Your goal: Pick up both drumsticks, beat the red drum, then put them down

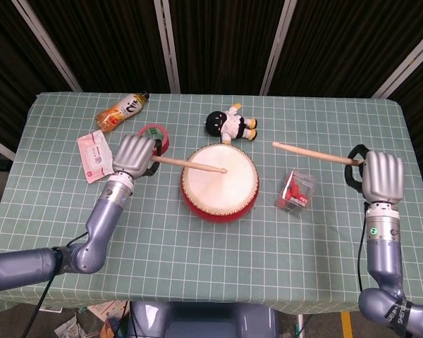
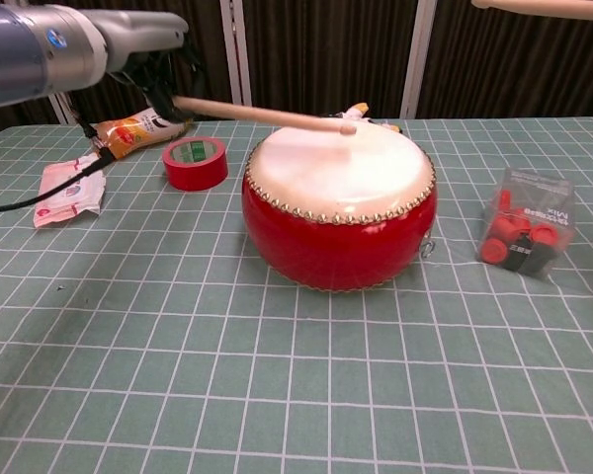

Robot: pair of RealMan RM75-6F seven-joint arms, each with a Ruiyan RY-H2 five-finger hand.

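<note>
Wooden drumstick [image 1: 190, 165] in left hand [image 1: 134, 155]

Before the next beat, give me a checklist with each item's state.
1. Left hand grips its drumstick: ok.
2. Right hand grips its drumstick: ok.
3. Left stick's tip over the red drum head: ok.
4. Tip touching the skin: cannot tell.
5. Right stick over the drum: not ok, its tip is off to the side.
6. Red tape roll clear of the drum: ok.
</note>
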